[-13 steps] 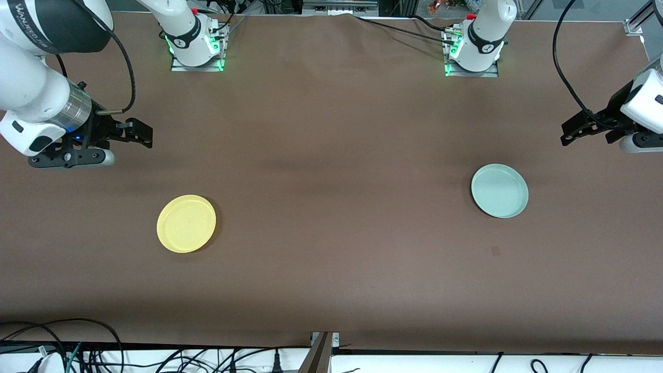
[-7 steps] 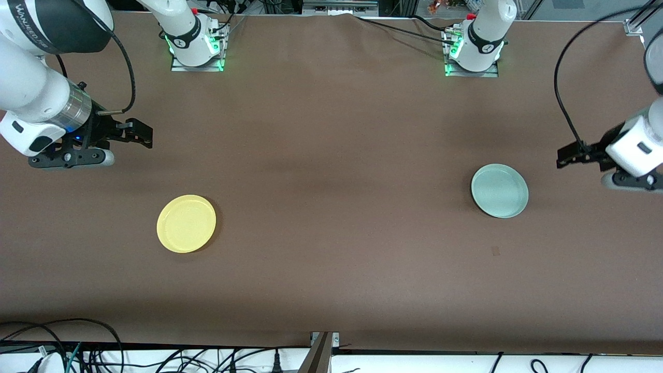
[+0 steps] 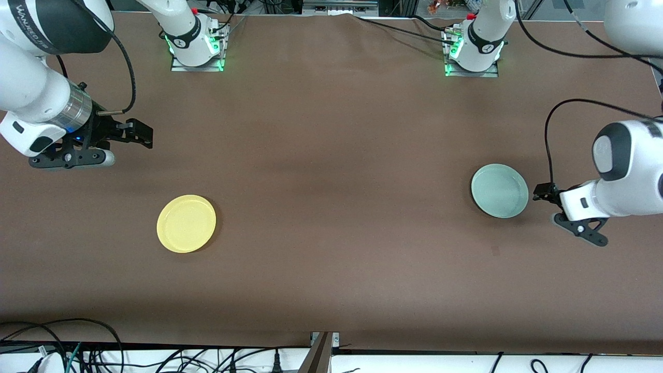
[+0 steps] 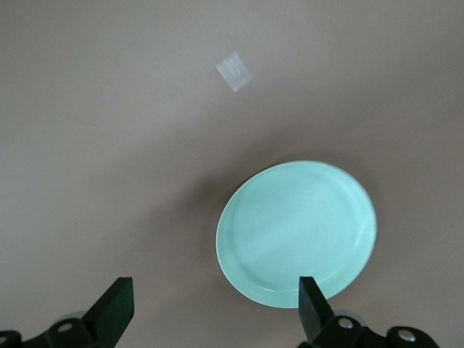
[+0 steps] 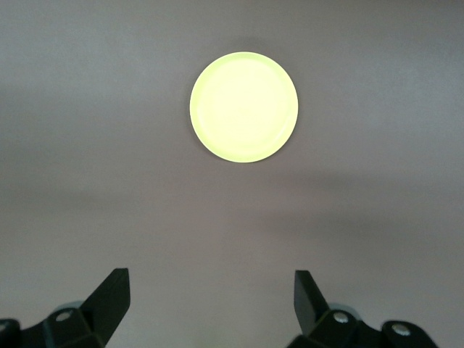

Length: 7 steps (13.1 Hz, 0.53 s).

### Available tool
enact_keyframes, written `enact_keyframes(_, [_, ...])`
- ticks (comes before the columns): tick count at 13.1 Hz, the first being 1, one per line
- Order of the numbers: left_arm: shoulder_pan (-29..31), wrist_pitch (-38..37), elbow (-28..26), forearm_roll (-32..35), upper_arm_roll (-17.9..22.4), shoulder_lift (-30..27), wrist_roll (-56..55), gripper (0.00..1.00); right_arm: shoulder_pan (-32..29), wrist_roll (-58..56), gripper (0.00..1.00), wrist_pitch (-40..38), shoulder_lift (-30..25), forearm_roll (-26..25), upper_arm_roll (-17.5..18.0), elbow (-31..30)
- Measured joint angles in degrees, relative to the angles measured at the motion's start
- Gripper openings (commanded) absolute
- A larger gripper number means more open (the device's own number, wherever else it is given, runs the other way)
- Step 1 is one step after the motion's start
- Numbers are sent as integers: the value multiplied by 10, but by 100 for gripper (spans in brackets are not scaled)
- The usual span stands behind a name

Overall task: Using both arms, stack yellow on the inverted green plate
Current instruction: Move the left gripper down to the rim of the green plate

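The yellow plate (image 3: 186, 223) lies flat on the brown table toward the right arm's end; it also shows in the right wrist view (image 5: 244, 106). The pale green plate (image 3: 500, 190) lies toward the left arm's end, its hollow side apparently up; it also shows in the left wrist view (image 4: 297, 232). My left gripper (image 3: 541, 191) is open and empty, well above the table just beside the green plate's edge (image 4: 214, 290). My right gripper (image 3: 142, 133) (image 5: 210, 279) is open and empty, over bare table some way from the yellow plate; that arm waits.
A small pale tape mark (image 3: 495, 251) lies on the table nearer the front camera than the green plate, also in the left wrist view (image 4: 234, 71). The arm bases (image 3: 197, 46) (image 3: 472, 49) stand along the table's back edge. Cables hang below the front edge.
The left arm has swung toward the front camera and lowered, bringing its open gripper next to the green plate. The right arm and both plates have not moved.
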Motion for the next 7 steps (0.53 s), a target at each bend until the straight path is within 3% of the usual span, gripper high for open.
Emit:
enact_keyframes(6, [25,309,-211,0,0,9,80,100,0,0,100,1,1,0,0,0])
enact_keyframes(7, [28,351,-235,0,0,15,89,95,0,0,100,1,1,0,0,0])
